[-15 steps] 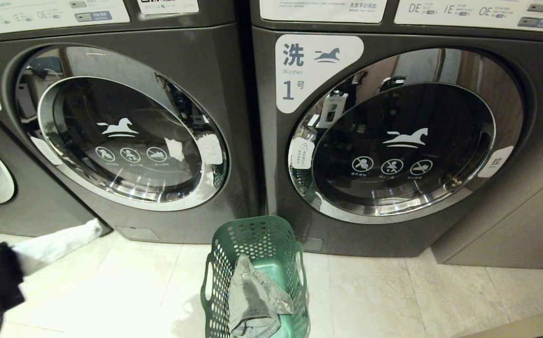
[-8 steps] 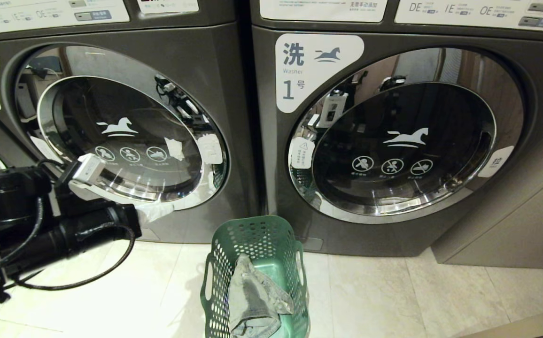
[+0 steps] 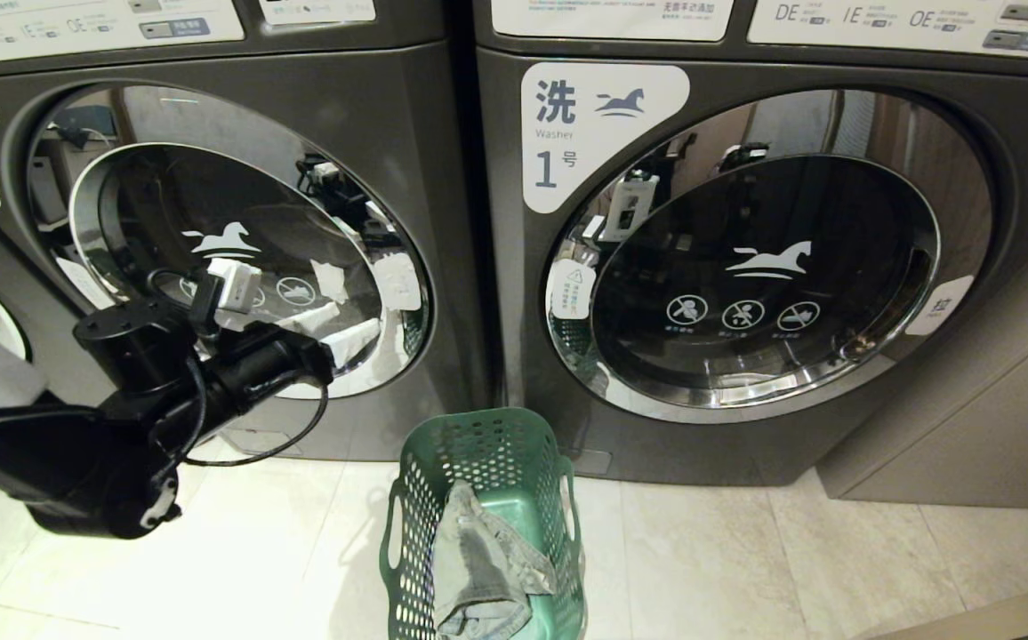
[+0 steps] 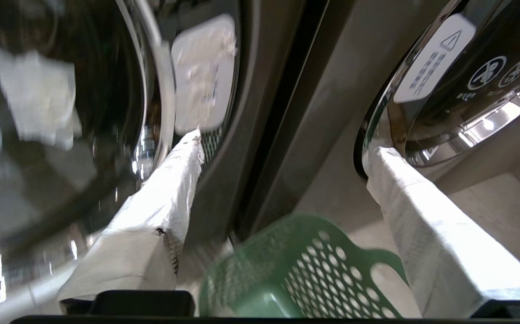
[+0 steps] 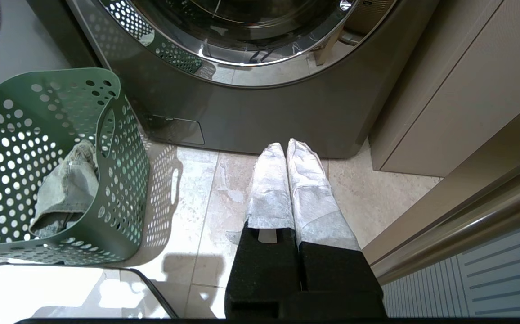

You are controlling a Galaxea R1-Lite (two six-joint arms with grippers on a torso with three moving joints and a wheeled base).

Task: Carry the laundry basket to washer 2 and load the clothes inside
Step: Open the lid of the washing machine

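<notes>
Basket position: the laundry basket (image 3: 485,524) stands on the pale tiled floor (image 3: 745,560) in front of the seam between washer 2 (image 3: 212,240) and the washer labelled 1 (image 3: 745,258), slightly nearer the latter. The clothes (image 3: 483,569) lie inside the basket, a crumpled grey-green bundle draped against its near wall; the right wrist view shows the same bundle (image 5: 64,193) low in the basket (image 5: 57,166).

Washer 2: door shut, chrome rim and glass intact, white horse logo visible, the label with numeral 2 at the far left edge of the head view. Washer 1's door is likewise shut.

Left gripper (image 3: 341,324): raised in front of the lower right part of washer 2's door, pointing toward the door rim. The left wrist view shows its 2 white-wrapped fingers (image 4: 161,198) spread wide apart and holding nothing, with 1 fingertip close to the white tab on the door's edge (image 4: 203,72); contact cannot be confirmed. The basket's rim (image 4: 305,270) shows between the fingers, below them.

Right gripper (image 5: 287,150): hangs low over the floor in front of washer 1, to the right of the basket and apart from it. Fingers pressed together, nothing between them.
</notes>
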